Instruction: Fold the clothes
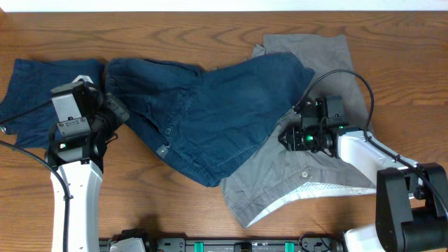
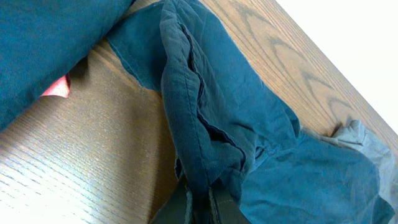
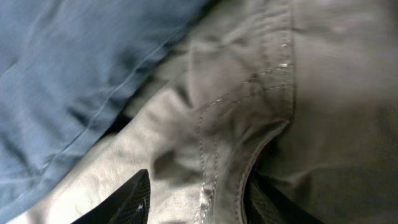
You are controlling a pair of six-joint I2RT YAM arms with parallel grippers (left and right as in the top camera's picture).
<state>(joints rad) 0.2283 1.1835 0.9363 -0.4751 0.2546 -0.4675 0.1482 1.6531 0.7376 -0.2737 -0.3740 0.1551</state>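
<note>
A dark blue denim garment [image 1: 210, 112] lies crumpled across the middle of the table, overlapping a grey garment [image 1: 308, 182] to its right. My left gripper [image 1: 117, 112] is at the blue garment's left edge. In the left wrist view its jaws [image 2: 200, 202] are shut on a raised fold of the blue cloth [image 2: 205, 112]. My right gripper [image 1: 288, 137] rests on the grey garment beside the blue one's right edge. In the right wrist view its fingers [image 3: 199, 202] are apart, straddling a stitched grey seam [image 3: 249, 130], with blue cloth [image 3: 68, 68] at the left.
A second dark blue garment [image 1: 42, 98] lies flat at the far left, with a pink tag [image 2: 57, 89] showing under its edge. Bare wooden table [image 1: 154, 210] shows along the front. A black cable [image 1: 350, 77] loops over the grey garment.
</note>
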